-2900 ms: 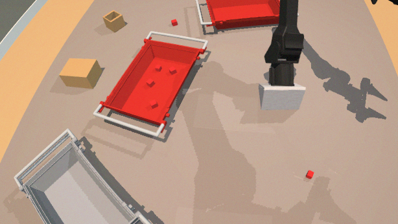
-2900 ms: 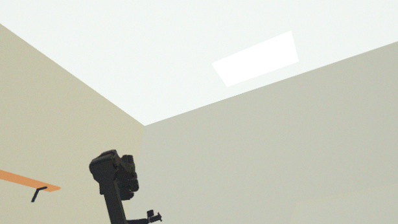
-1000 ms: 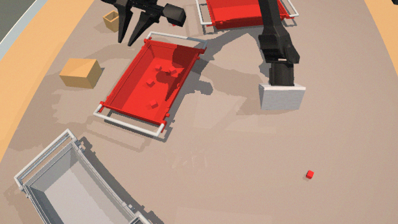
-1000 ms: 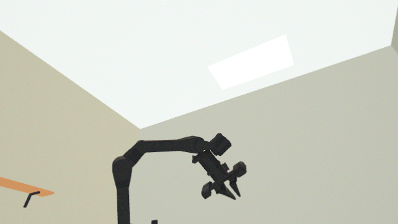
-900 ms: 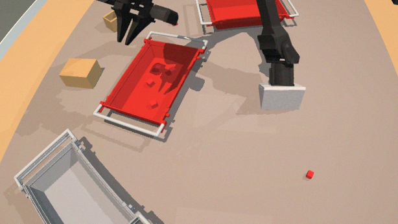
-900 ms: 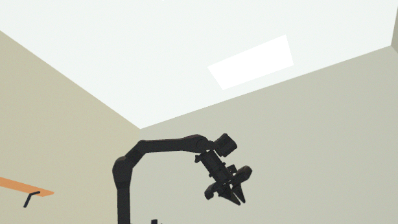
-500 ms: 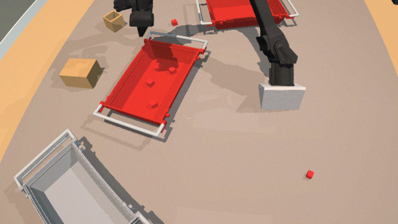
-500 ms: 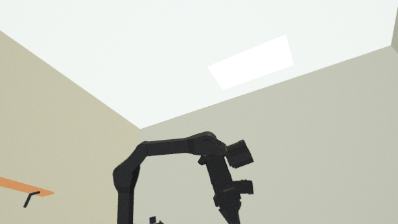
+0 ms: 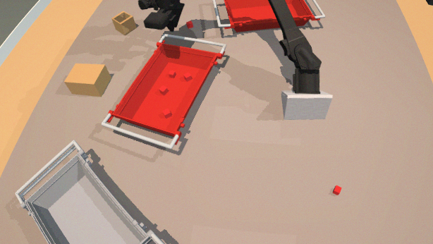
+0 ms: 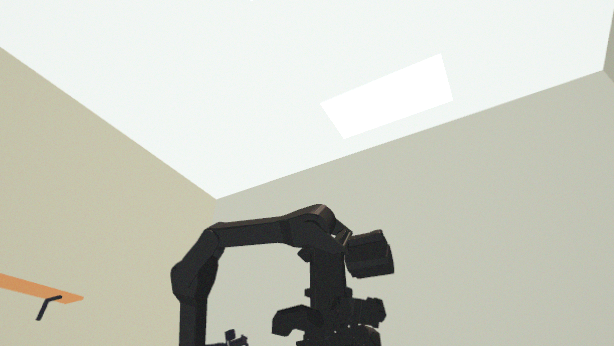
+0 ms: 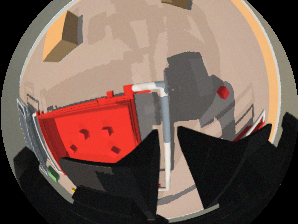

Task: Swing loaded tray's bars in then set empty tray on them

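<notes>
The loaded red tray (image 9: pixel 183 99) (image 11: pixel 95 120) stands with several small red blocks inside. Its near white bar (image 9: pixel 137 135) and far white bar (image 9: pixel 204 41) (image 11: pixel 167 165) are both swung out over its ends. A second red tray (image 9: pixel 247 12) lies at the back, cut by the frame edge and partly behind the arm; no blocks show in its visible part. My gripper (image 11: pixel 168 132) is nearly shut, with a narrow gap and nothing held. In the wrist view the far bar shows beyond this gap, below the fingertips. The exterior view shows mostly arm and ceiling.
A grey tray (image 9: pixel 81 211) stands front left. A tan block (image 9: pixel 88 79) (image 11: pixel 62 37) and a hollow tan box (image 9: pixel 123 22) are left of the loaded tray. Loose red blocks lie near its far end (image 9: pixel 190 24) (image 11: pixel 223 92) and front right (image 9: pixel 337 190). The arm's grey base (image 9: pixel 307 107) stands at right.
</notes>
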{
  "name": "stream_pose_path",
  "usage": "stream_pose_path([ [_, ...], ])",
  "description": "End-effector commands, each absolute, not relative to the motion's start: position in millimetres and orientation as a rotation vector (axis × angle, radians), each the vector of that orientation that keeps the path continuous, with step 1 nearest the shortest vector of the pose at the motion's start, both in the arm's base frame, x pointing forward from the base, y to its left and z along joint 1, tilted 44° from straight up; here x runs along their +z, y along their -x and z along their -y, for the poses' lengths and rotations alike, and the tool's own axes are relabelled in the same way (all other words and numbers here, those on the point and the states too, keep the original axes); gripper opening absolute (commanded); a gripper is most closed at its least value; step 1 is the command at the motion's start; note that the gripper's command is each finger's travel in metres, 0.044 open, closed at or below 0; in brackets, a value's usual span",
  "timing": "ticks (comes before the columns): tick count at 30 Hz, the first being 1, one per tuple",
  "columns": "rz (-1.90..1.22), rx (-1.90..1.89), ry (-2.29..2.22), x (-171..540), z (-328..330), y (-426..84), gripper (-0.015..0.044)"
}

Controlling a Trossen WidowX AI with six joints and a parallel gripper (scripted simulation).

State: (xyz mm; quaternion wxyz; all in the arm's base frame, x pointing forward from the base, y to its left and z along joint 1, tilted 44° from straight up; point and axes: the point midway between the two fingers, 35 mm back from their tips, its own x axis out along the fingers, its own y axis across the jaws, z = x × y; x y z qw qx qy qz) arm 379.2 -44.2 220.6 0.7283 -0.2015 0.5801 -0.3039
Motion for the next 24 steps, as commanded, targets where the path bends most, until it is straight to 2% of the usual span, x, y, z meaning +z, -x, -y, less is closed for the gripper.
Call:
stream_pose_path([
  [1, -1.273, -0.684, 0.440, 218, 50, -380, 0.0087],
  [17, -1.271, -0.686, 0.441, 182, 85, -387, 0.0087],
  [24, -1.271, -0.685, 0.441, 184, 77, -387, 0.0087],
])
